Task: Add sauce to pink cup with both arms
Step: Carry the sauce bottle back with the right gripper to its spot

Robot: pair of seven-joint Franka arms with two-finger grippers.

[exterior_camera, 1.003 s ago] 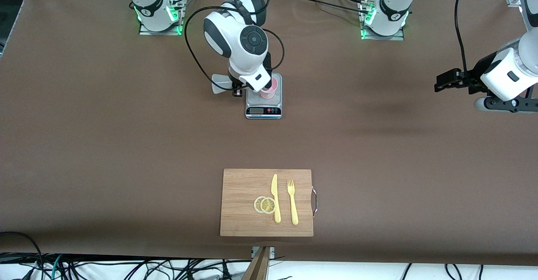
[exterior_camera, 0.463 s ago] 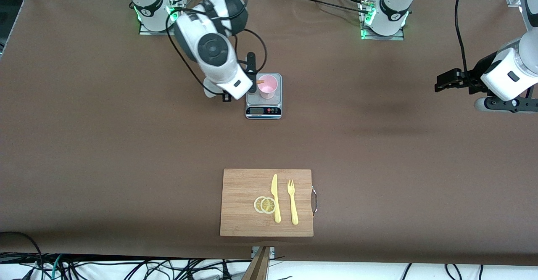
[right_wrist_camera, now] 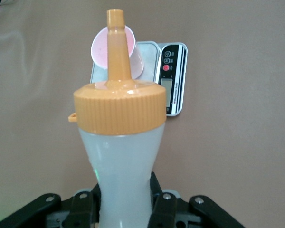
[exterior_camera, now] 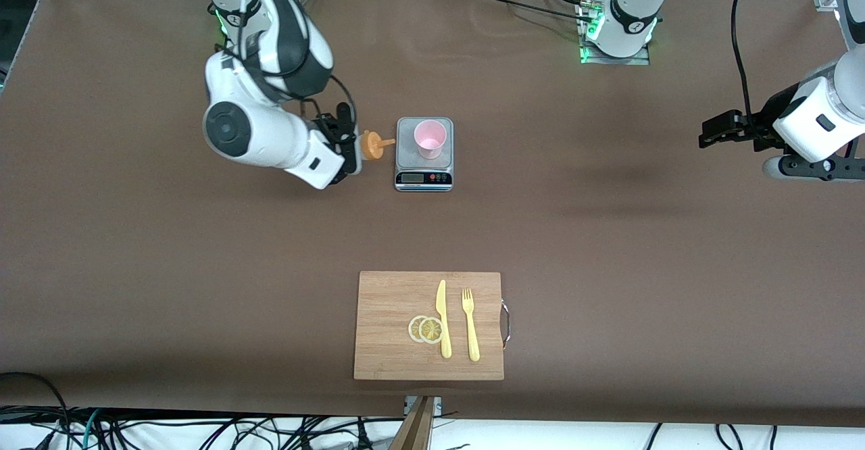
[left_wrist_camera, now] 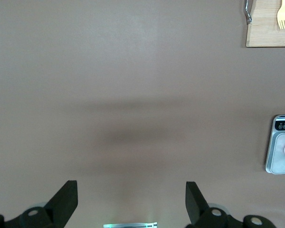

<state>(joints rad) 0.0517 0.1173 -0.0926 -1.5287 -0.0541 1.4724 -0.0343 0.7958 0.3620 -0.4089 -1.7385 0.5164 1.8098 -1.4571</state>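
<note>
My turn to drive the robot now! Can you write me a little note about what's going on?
Right hand: shut on the sauce bottle, tipped sideways over the table beside the scale, nozzle toward the pink cup.
Left hand: open, empty, waiting over the left arm's end of the table.
The cup stands on the scale.
Done: bottle picked up. I cannot tell if sauce is in the cup.
Left: check the cup, then put the bottle down.

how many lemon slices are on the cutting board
2, overlapping each other on the cutting board: one lemon slice toward the right arm's end, the other touching the yellow knife. None appears hidden.
</note>
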